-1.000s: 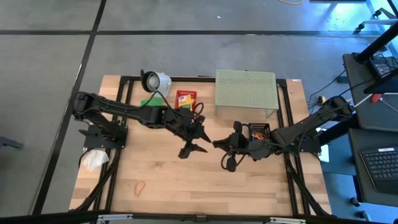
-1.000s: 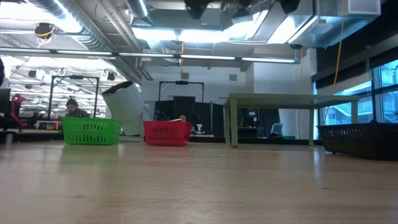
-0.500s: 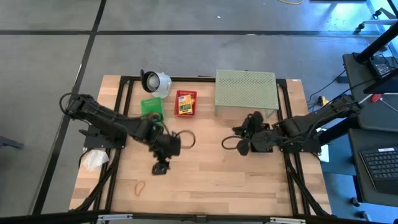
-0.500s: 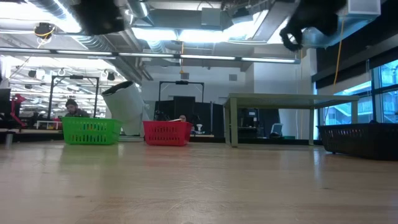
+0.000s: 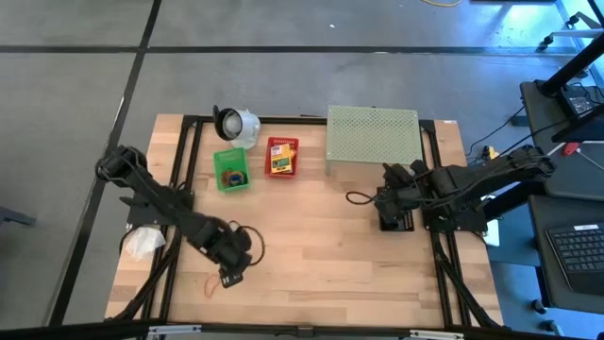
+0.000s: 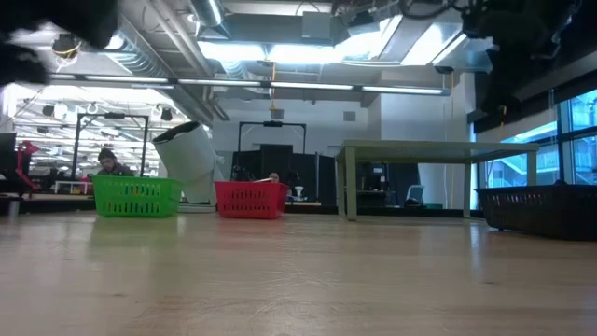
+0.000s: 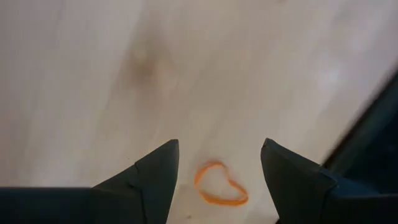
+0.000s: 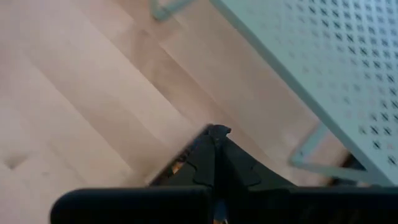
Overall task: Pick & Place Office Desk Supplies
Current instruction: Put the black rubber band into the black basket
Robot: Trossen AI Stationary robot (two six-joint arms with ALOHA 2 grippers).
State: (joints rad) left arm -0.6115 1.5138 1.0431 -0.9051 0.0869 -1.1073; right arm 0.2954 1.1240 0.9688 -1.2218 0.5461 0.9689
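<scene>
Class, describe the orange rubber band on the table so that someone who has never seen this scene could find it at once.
Start at the wooden table and go to its near left corner, far from the pale green perforated shelf. There the left gripper hovers, fingers open, over a thin orange rubber band. It is the only loose loop lying flat on bare wood; the other supplies sit in the green, red and black baskets.

Pale, smooth wooden table (image 5: 321, 236) under a perforated matt metal shelf (image 5: 372, 137) and rubbery orange band (image 7: 219, 185).

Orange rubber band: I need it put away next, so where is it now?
The orange rubber band lies flat on the bare wood near the table's front left corner, in the high view just beside the open left gripper.
</scene>
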